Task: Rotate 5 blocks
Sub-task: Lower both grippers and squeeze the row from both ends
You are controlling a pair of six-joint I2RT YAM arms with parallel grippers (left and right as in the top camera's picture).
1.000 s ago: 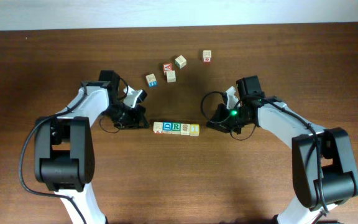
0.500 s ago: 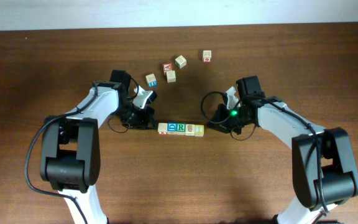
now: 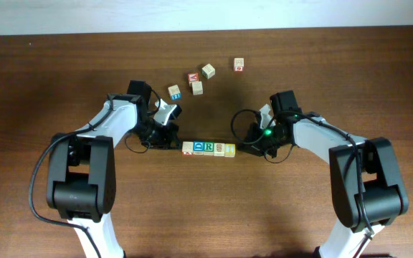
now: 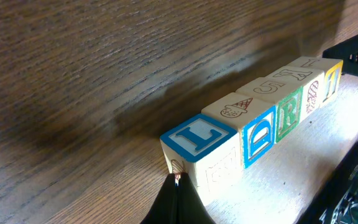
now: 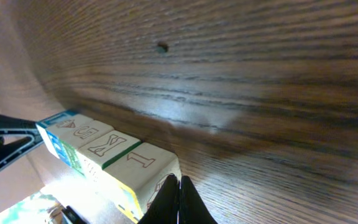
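Five loose cubes lie toward the far edge of the bench (image 3: 206,208), well apart from the row. One has blue marks (image 3: 174,92) and one a red face (image 3: 193,77), with a pale cube (image 3: 197,87) just beside it. Another pale cube (image 3: 208,70) lies further back, and a red-marked cube (image 3: 239,64) is farthest right. None of them stands between either hand and the row.

The bench is dark brown wood, its grain running left to right. Beyond its far edge is a pale strip (image 3: 192,14), wall or floor, hard to tell which.

The row of five blocks (image 3: 209,148) sits near the middle of the bench, with the cubes touching face to face. Its long axis runs almost parallel to the near edge, the right end a touch nearer that edge. From the left come a pale block with an orange-brown mark (image 3: 187,148), the blue-letter block (image 3: 198,147) and the green R block (image 3: 209,147). A second pale block (image 3: 219,148) and the yellow-faced block (image 3: 229,149) finish the row. From overhead the R reads upright from the near edge.

The left hand (image 3: 176,143) has its fingers pressed together and grips nothing, its tip against the row's left end. The right hand (image 3: 239,148) is likewise closed on nothing, its tip against the yellow-faced block.
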